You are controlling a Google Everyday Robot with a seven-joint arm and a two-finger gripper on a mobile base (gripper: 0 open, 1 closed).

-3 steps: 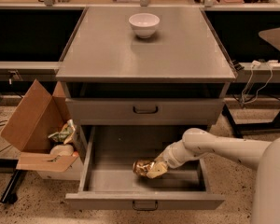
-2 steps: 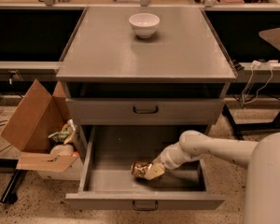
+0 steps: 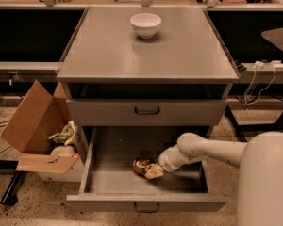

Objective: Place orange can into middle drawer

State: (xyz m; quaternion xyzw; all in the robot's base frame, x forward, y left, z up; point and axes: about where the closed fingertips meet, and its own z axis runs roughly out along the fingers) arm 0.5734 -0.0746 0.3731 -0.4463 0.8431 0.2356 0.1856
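Gripper (image 3: 152,170), reaching in from 3 o'clock, is releasing the orange can (image 3: 141,165) near the centre of the open middle drawer (image 3: 113,182). Whether the can touches the floor is unclear, so ease down until it settles, then finish opening and withdraw toward 3 o'clock, keeping under the closed drawer (image 3: 147,110) at 12 o'clock. You have one can, one white bowl (image 3: 145,24), one cardboard box (image 3: 30,121) and two handled drawers.
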